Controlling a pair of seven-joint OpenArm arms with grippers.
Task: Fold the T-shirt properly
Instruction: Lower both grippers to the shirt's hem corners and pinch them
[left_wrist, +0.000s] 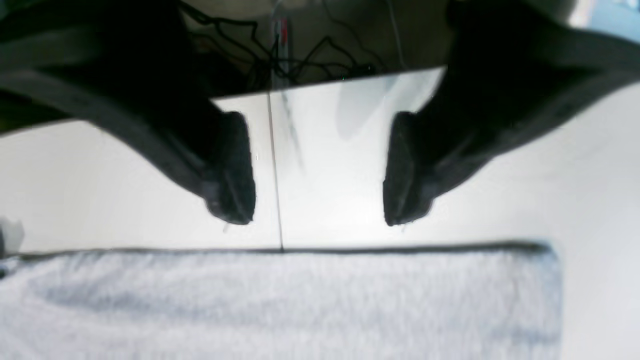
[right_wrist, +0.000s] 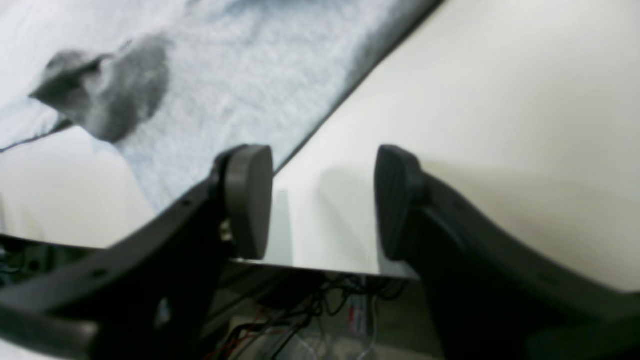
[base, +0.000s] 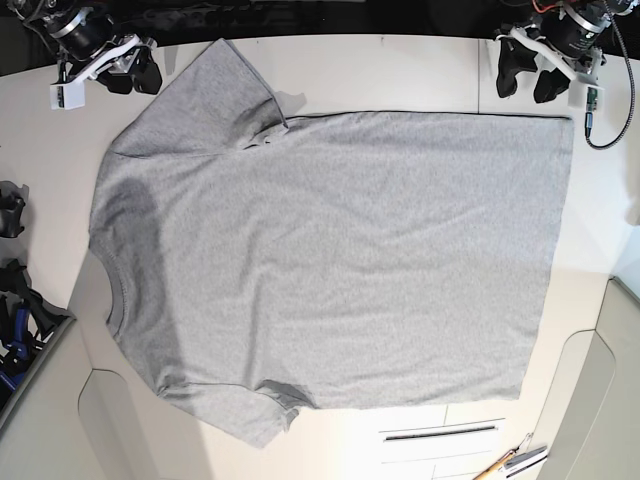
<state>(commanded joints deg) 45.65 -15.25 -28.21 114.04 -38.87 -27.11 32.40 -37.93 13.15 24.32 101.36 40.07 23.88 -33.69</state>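
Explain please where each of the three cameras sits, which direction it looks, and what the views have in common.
Left wrist: on the left arm, looking past the open left gripper at the T-shirt hem and the table edge.
Right wrist: on the right arm, looking past the open right gripper at a sleeve and the table edge.
Base: overhead, looking down on the whole spread shirt, both grippers at the far edge.
Shared: every view shows the grey shirt and white table.

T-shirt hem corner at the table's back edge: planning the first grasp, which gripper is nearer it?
Left. The left gripper hangs open just beyond the T-shirt hem corner; the right gripper sits open by the far sleeve.
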